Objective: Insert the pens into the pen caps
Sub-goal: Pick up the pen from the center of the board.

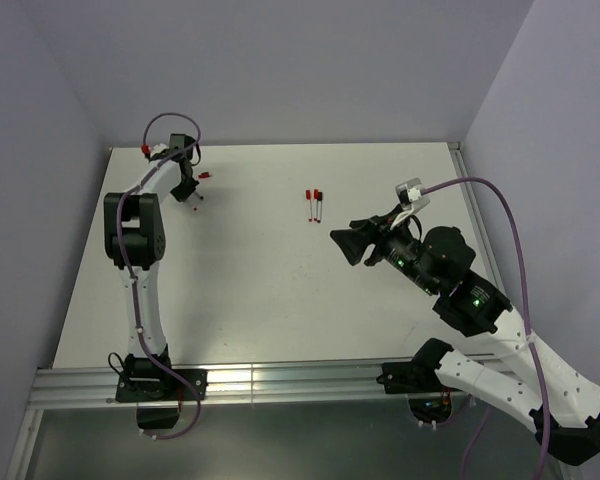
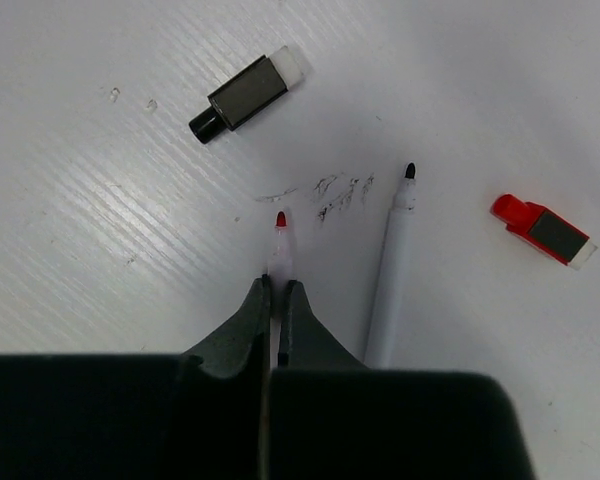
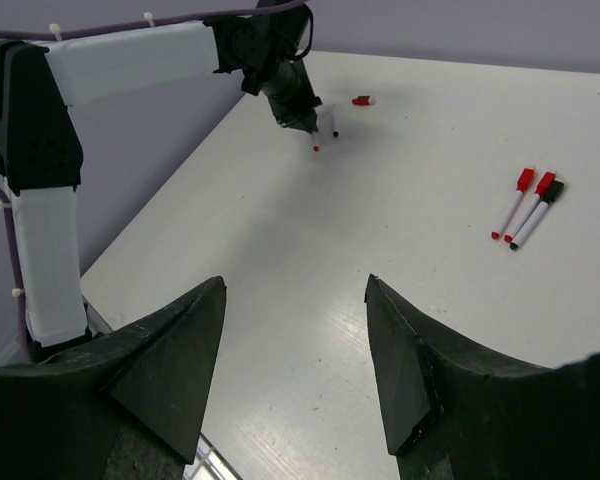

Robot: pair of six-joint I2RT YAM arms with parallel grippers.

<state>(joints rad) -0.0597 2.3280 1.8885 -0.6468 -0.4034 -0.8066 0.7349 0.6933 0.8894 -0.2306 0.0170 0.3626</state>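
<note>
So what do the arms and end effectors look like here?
The left arm and right arm have white links and black joints, each trailing a purple cable. The left end effector and right end effector are black with wedge-shaped fingers.

Bright, even overhead light, soft shadows, mild glare on the table's near edge, all 3 views sharp.
</note>
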